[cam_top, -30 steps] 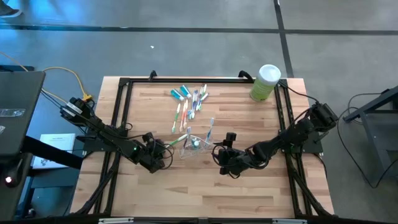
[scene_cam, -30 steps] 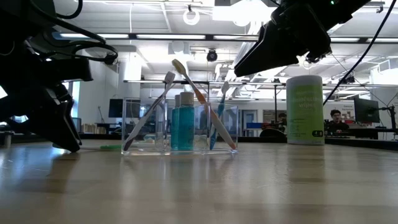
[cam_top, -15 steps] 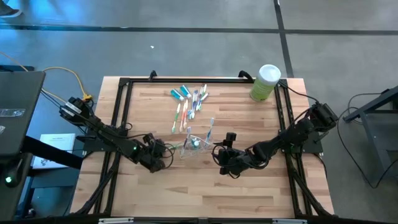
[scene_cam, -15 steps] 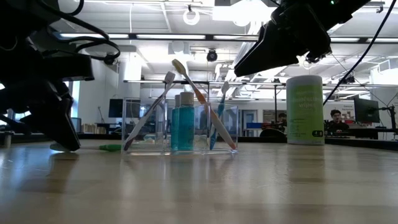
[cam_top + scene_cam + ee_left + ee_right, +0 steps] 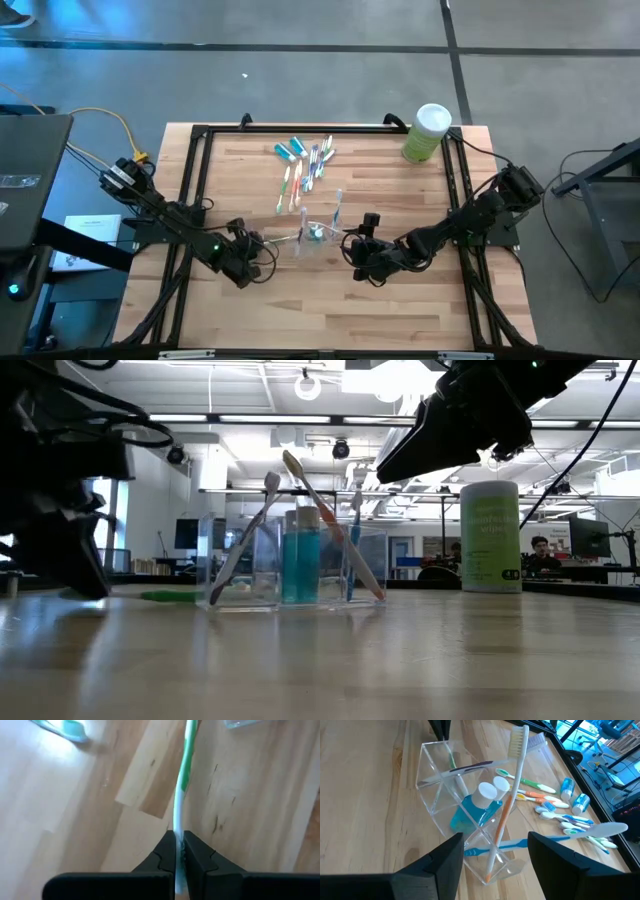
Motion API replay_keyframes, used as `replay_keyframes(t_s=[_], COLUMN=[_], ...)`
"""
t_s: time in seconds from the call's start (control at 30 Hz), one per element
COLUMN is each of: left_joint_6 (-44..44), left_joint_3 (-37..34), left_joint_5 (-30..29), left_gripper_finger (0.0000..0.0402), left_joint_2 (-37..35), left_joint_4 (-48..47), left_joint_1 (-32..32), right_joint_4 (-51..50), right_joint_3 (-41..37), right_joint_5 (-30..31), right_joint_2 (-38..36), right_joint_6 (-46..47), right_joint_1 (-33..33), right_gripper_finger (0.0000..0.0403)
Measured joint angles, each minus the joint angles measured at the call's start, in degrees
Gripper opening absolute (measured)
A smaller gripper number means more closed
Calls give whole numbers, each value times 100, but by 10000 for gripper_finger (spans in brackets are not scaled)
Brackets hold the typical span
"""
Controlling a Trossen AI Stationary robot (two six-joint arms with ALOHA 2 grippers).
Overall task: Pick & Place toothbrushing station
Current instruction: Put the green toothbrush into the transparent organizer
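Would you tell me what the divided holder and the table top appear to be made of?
Holder: clear, glossy, rigid plastic by the look; the teal tubes inside show through its walls. Table top: pale wood planks with visible grain and seams, smooth enough to reflect light in the low view.

Grey floor (image 5: 300,60) around table; open workshop behind, ceiling lamps (image 5: 308,382), possibly person at monitor (image 5: 588,538)

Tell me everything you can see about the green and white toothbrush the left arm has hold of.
The green-and-white toothbrush is slim and looks like plastic: a white handle end running into a green stretch. It is held just off the wooden table. The left claw is shut on its white end, both fingers pressed against it. Its far end points toward the clear plastic cup; the bristles are out of view. From the low view it shows as a green sliver beside the cup.
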Motion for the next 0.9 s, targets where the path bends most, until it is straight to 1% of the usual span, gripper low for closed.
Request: replay_keyframes(t_s=[0.23, 0.43, 0.6, 0.7, 0.8, 0.9], left_joint_6=[-463, -874, -1538, -2014, -2239, -2150], left_joint_3=[755, 1467, 2075, 2399, 2645, 2822], left_joint_5=[-747, -1232, -1425, -1440, -1487, -1696], left_gripper_finger=[4, 3, 3, 3, 3, 3], left_joint_2=[-4, -10, -15, -18, -20, -20], left_joint_4=[-1433, -2823, -4343, -5136, -5466, -5440], left_joint_1=[-201, -466, -701, -866, -1057, -1258], right_joint_4=[-8, -11, -11, -13, -15, -13], right_joint_3=[0, 0, 0, 0, 0, 0], right_joint_5=[0, 0, 0, 0, 0, 0], right_joint_2=[0, 0, 0, 0, 0, 0], right_joint_6=[0, -2, -2, 0, -2, -1], right_joint_1=[0, 0, 0, 0, 0, 0], right_gripper_finger=[212, 212, 212, 212, 212, 212])
